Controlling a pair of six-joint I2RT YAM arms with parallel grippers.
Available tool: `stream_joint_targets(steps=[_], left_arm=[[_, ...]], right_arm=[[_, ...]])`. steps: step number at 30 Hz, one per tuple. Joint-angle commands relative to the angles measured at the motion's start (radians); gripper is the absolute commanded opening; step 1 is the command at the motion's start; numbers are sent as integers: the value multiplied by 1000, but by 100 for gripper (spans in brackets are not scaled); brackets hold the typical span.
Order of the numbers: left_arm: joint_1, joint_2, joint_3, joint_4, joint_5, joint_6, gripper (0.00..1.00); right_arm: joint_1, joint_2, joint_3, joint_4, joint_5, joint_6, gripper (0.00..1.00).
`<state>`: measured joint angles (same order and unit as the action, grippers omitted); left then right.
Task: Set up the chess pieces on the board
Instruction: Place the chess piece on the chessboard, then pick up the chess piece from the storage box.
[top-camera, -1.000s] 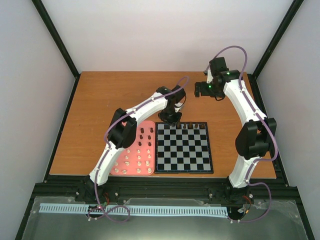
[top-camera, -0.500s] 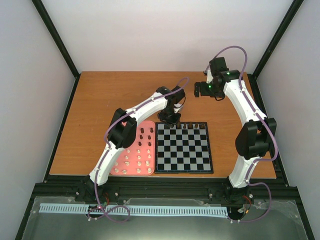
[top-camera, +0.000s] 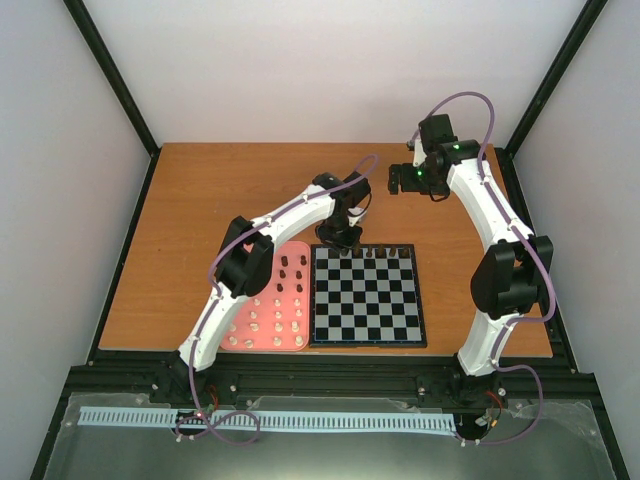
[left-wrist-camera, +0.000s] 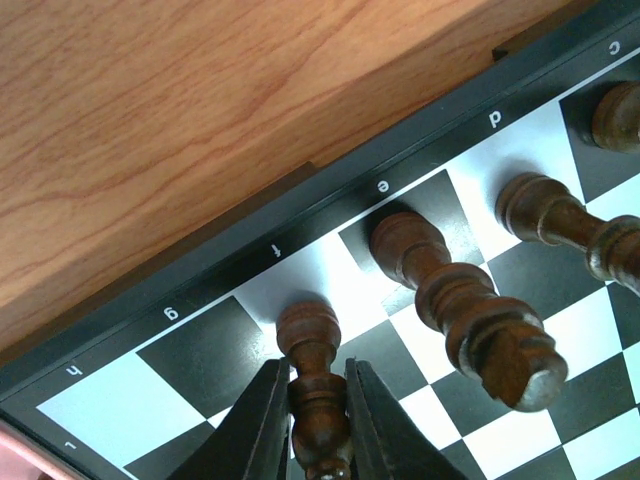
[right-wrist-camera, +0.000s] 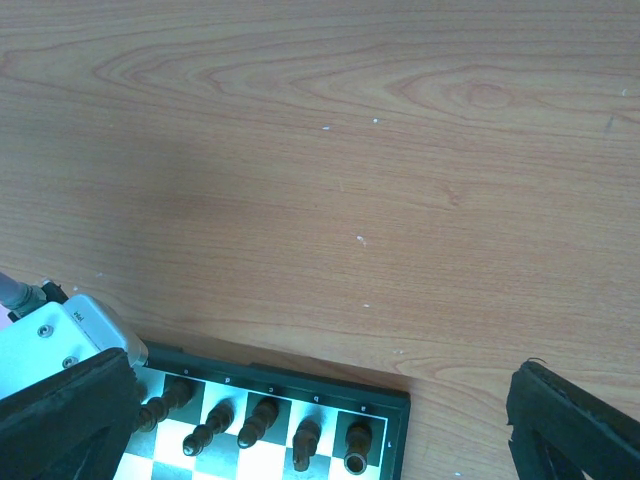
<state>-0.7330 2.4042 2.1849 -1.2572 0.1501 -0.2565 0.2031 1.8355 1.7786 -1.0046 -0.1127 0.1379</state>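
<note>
Barely anything has changed across the last second: the left gripper (left-wrist-camera: 318, 425) has slipped a touch leftward along the far edge of the board (top-camera: 366, 300), while the right arm has held its pose. We see the left fingers (left-wrist-camera: 262, 425) clenched on the stem of a dark piece (left-wrist-camera: 308, 335), whose base sits at the pale square marked f in the board's far row (whether it rests on the square or hangs just above it, we cannot tell). Beside it in the same row stand a taller dark piece (left-wrist-camera: 465, 305) on the e square and another dark one (left-wrist-camera: 560, 220) on d, both clear of the fingers. The right gripper (top-camera: 400, 180) hangs over the bare wooden table (right-wrist-camera: 320, 150) beyond the board's far edge, its jaws spread wide and holding nothing. Against the board's left edge lies the pink tray (top-camera: 262, 305), which carries the remaining chess pieces (top-camera: 275, 322), dark ones toward the far end and cream ones toward the near end.
</note>
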Motion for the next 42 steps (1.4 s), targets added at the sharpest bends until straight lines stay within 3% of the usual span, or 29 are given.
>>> stream_joint_targets(steps=[1, 9, 17, 25, 42], left_arm=[[1, -2, 39, -9, -1, 14, 21], [3, -49, 45, 9, -12, 23, 40], [9, -85, 66, 2, 11, 16, 45], [80, -216, 16, 30, -17, 5, 52], [280, -460, -524, 95, -86, -37, 45]], right_arm=[[-5, 4, -3, 9, -5, -14, 100], [-5, 1, -2, 11, -19, -17, 100], [-5, -1, -2, 11, -26, -18, 100], [-4, -4, -8, 13, -32, -18, 100], [-5, 12, -12, 18, -60, -18, 100]])
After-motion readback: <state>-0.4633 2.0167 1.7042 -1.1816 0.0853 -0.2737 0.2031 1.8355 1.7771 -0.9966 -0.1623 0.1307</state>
